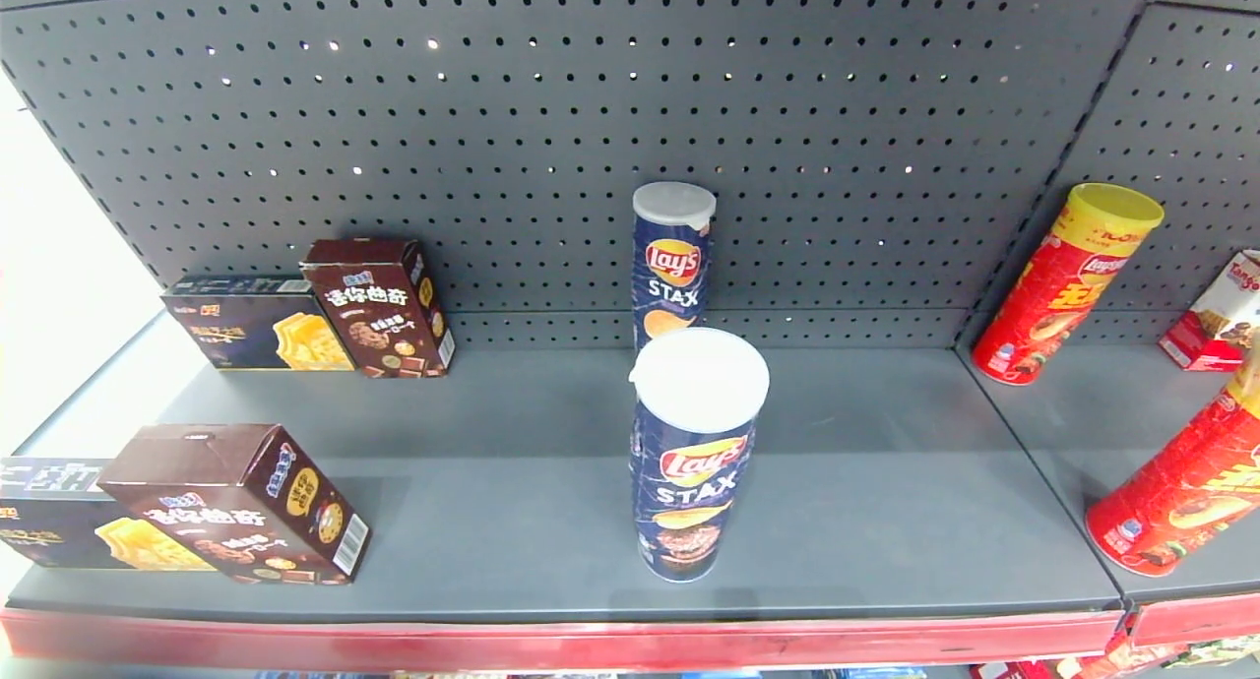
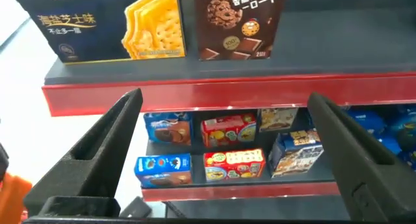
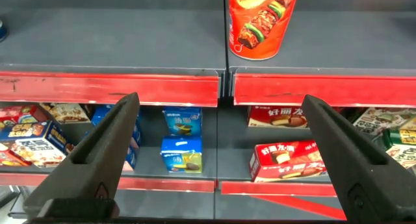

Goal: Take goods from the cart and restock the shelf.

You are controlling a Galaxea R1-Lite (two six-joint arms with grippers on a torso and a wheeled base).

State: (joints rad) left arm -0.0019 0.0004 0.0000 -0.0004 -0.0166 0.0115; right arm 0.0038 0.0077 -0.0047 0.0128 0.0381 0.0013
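Black left gripper (image 2: pixel 224 97): fingers wide apart, empty, facing the shelf (image 2: pixel 260 87) lip under a cracker box (image 2: pixel 117 23) and a cookie box (image 2: pixel 237 19). Right gripper (image 3: pixel 220 99): wide apart, empty, facing a red can (image 3: pixel 260 23). Blue can (image 1: pixel 696 453) stands upright mid-shelf, with a second blue can (image 1: pixel 672 266) at its 12 o'clock and the red can at 3 o'clock.

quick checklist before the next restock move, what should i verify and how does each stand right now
1. Jaws of the left gripper open, nothing held: ok.
2. Jaws of the right gripper open, nothing held: ok.
3. Bare room on the shelf between the front brown box and the front blue can: ok.
4. Front blue can and back blue can upright: ok.
5. Where the cart stands: cannot tell.
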